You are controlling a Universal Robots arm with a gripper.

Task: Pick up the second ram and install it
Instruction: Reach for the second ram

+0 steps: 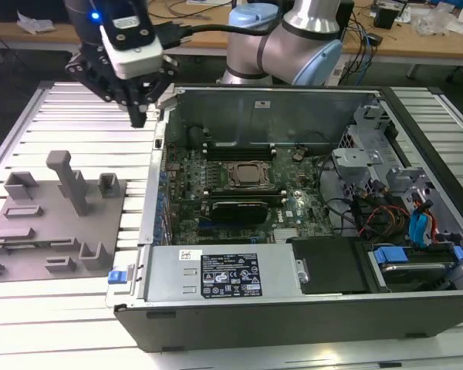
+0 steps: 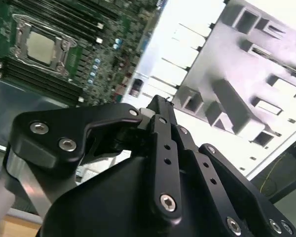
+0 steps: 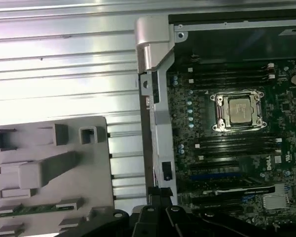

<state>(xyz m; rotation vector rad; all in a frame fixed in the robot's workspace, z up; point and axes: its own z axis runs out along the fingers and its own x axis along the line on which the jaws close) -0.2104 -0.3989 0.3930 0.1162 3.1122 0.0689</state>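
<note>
Hovering pressed together, the tool [image 1: 141, 117] is well apart from the likely second ram [image 3: 37, 208].

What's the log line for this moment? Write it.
tool: shut, by case wall | memory stick: lying in grey tray | pick-up: not yet done

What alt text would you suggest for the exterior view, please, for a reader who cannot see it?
A robot arm's gripper hovers by a corner of an open computer case, above a slatted metal table that carries a grey plastic tray. Inside the case, a green motherboard with a processor socket faces up.
</note>
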